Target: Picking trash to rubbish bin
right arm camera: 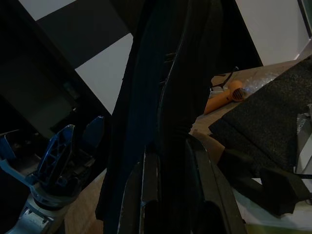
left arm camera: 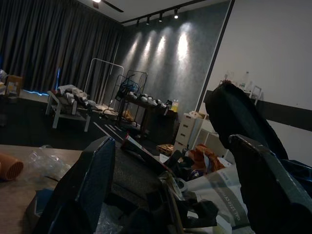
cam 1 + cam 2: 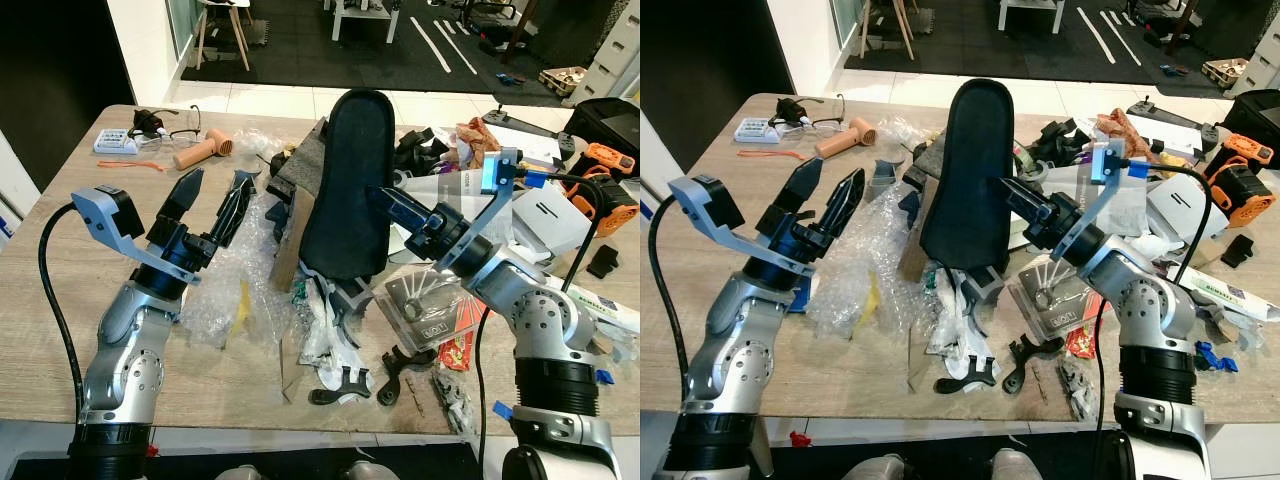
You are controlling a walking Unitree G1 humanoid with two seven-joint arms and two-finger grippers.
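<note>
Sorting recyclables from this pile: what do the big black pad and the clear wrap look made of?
Black pad: probably fabric-covered foam, matte, with a seam along its edge; right gripper holds it upright. Clear wrap: bubble-wrap plastic, glossy, crinkled, see-through to the wooden table.

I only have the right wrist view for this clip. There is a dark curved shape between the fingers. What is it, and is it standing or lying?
Observer: It is a tall black oval padded panel, held upright above clutter on the wooden table. The right gripper is clamped on its edge.
Operator: Is the other gripper behind it busy?
Observer: No. The left gripper is open and holds nothing, above crumpled clear bubble wrap.
Operator: And the orange thing beyond the panel?
Observer: A peach-coloured hair dryer, lying near the table's far left corner beside a pair of spectacles.
</note>
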